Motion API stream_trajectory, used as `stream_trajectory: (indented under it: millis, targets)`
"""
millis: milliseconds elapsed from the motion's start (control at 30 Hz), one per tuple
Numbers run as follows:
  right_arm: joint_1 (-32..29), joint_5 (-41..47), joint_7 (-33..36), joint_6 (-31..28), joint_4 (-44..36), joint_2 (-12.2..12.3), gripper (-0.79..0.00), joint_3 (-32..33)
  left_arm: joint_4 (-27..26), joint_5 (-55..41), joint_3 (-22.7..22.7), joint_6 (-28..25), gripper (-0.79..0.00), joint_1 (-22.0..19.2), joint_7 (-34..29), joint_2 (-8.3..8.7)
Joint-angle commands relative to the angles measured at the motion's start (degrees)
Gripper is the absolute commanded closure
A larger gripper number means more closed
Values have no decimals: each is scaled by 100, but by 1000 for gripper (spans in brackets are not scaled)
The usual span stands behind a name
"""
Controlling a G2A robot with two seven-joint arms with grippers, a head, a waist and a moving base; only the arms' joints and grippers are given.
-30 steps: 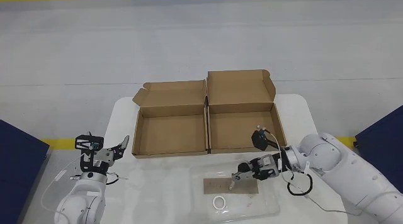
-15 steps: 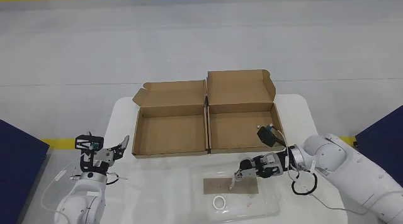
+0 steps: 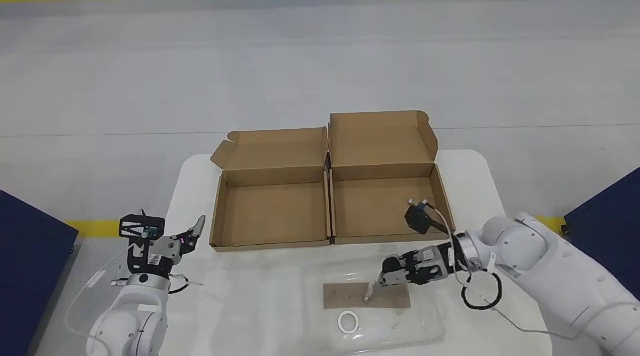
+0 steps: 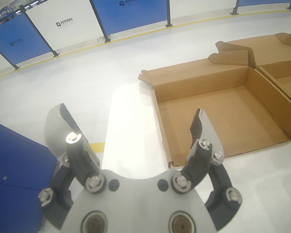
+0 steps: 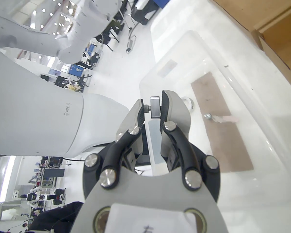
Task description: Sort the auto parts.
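My right gripper (image 5: 152,105) is shut on a small metal stud with a flat head (image 5: 155,109), held above the clear plastic tray (image 5: 269,132). In the top view this gripper (image 3: 384,278) hovers over the tray's brown pad (image 3: 350,296). On the pad lies a small screw with a pinkish piece (image 5: 218,118). A white ring (image 3: 349,321) lies in the tray beside the pad. My left gripper (image 4: 133,124) stands open with nothing between its fingers, at the table's left edge (image 3: 188,236), short of the left cardboard box (image 4: 220,112).
Two open cardboard boxes, left (image 3: 270,214) and right (image 3: 385,206), sit side by side at the back of the white table (image 3: 260,286), lids folded back. The clear tray (image 3: 425,328) lies in front of them.
My right gripper has shifted slightly to the right over the tray, its wrist turning a little, still holding the stud. The left arm has not moved.
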Motion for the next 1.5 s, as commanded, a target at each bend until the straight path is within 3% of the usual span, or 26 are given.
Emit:
stream_trajectory:
  millis: [0, 567, 933, 1467]
  targets:
    - [36, -414, 106, 212, -63, 4, 0, 20, 0, 0, 0, 0, -785, 0, 0, 0]
    - [-29, -2136, 183, 864, -678, -57, 0, 16, 0, 0, 0, 0, -785, 0, 0, 0]
    - [-42, -2172, 25, 788, -695, -60, 0, 71, 0, 0, 0, 0, -785, 0, 0, 0]
    - [102, -4308, 664, 2043, -1737, -313, 0, -433, 0, 0, 0, 0, -785, 0, 0, 0]
